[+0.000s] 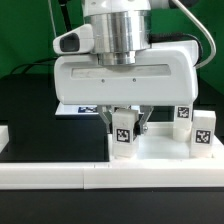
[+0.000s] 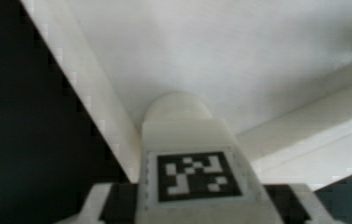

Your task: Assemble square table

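Note:
My gripper (image 1: 123,128) is shut on a short white tagged leg (image 1: 122,134) and holds it upright over the white square slab (image 1: 160,150). In the wrist view the leg (image 2: 194,150) fills the middle, its tag facing the camera, with a finger (image 2: 116,205) on each side. The leg's lower end points at the slab's flat surface (image 2: 173,50) near a raised rim (image 2: 315,135). Two more white tagged legs (image 1: 183,115) (image 1: 203,132) stand upright at the slab's right in the exterior view.
The long low white border wall (image 1: 60,172) runs along the front of the exterior view. The marker board (image 1: 80,108) lies behind the gripper on the black table (image 1: 40,110). The arm's white body (image 1: 125,75) hides the middle.

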Controlling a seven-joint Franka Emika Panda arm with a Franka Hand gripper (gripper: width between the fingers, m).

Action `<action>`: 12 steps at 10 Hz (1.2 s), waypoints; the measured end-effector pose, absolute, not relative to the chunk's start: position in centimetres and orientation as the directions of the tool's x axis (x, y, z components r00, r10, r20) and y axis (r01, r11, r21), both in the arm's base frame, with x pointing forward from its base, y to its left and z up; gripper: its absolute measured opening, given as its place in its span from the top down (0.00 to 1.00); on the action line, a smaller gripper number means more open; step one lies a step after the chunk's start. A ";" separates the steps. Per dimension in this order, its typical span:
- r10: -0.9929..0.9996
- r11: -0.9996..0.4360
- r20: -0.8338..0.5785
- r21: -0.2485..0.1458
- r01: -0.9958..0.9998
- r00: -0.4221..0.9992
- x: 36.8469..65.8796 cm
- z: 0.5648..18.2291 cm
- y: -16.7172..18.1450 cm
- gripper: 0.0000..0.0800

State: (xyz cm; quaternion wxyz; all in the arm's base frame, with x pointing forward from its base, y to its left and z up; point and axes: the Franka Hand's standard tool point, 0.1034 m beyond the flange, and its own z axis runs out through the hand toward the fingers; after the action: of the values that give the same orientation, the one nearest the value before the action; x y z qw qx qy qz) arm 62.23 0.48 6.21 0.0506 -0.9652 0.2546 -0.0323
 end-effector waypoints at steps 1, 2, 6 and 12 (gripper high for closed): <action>-0.596 -0.799 0.022 -0.117 -0.590 0.803 62.2 6.2 0.5 0.65; -0.724 -0.685 0.003 -0.117 -0.719 0.689 62.2 6.2 0.5 0.65; -0.982 -0.099 -0.149 -0.116 -0.988 0.116 62.2 5.9 0.4 0.65; -0.986 -0.014 -0.163 -0.102 -0.995 0.031 62.2 6.0 1.1 0.39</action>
State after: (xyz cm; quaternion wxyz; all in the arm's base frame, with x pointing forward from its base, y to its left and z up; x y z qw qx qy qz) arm 62.24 1.05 6.00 0.0939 -0.7118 0.6957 0.0230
